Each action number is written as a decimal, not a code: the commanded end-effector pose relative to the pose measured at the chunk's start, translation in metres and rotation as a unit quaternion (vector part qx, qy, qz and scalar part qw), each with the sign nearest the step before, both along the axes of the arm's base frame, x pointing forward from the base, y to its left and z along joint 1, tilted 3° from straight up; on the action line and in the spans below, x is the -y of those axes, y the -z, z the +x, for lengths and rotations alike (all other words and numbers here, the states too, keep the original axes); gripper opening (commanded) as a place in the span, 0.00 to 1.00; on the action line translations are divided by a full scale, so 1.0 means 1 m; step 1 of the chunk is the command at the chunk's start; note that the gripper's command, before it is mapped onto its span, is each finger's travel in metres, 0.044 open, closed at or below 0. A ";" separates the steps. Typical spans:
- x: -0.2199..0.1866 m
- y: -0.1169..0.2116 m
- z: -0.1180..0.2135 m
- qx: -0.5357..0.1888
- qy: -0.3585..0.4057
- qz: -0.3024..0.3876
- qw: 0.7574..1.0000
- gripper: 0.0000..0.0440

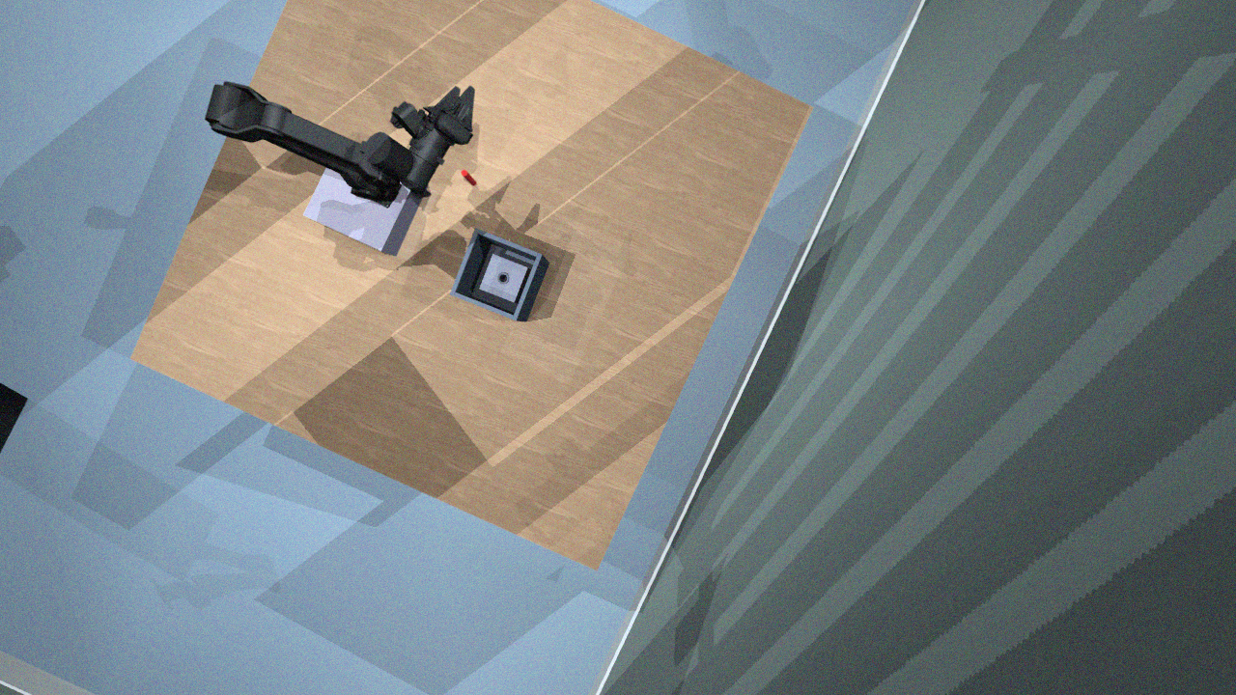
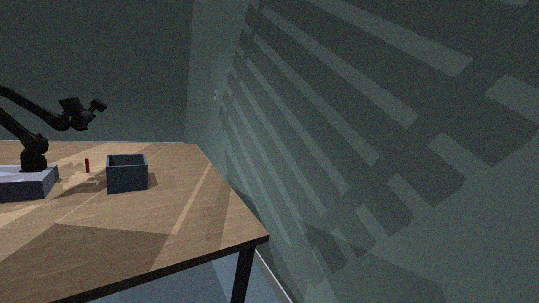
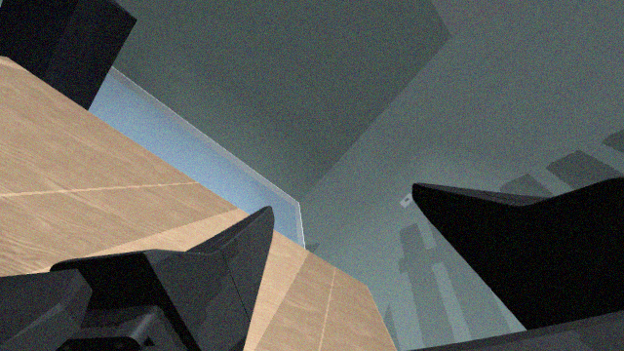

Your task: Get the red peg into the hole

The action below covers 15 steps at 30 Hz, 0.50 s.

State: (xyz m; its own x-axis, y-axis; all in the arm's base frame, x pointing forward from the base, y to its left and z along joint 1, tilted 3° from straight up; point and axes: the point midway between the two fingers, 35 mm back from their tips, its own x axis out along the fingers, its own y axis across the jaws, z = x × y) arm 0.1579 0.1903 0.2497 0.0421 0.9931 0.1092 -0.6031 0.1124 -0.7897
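The red peg [image 1: 468, 178] [image 2: 87, 165] stands upright on the table, between the arm's base and the box. The dark blue-grey open box [image 1: 535, 287] [image 2: 126, 179] stands beyond it. A pale plate [image 1: 517, 265] with a dark round hole [image 1: 502, 277] shows at the box's bottom; the hole looks empty. My gripper [image 1: 463, 90] [image 3: 341, 202] is open with nothing between its fingers. It is raised high over the table, off to the peg's far side from the box, and points sideways. The wrist view shows neither peg nor box.
The arm's base sits on a pale block [image 1: 355, 226] [image 2: 22, 189] close to the peg. The wooden table [image 1: 604, 380] [image 2: 180, 241] ends at an edge before a greenish-grey wall [image 1: 1037, 346] [image 2: 339, 112]. Striped shadows fall across both. The wrist view shows the table's far edge.
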 end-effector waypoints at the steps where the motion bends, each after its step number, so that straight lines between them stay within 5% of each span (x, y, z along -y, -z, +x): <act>1: 0.001 -0.006 0.011 -0.069 0.017 0.005 0.997 1.00; 15: 0.005 -0.011 0.042 -0.301 0.069 0.023 0.951 1.00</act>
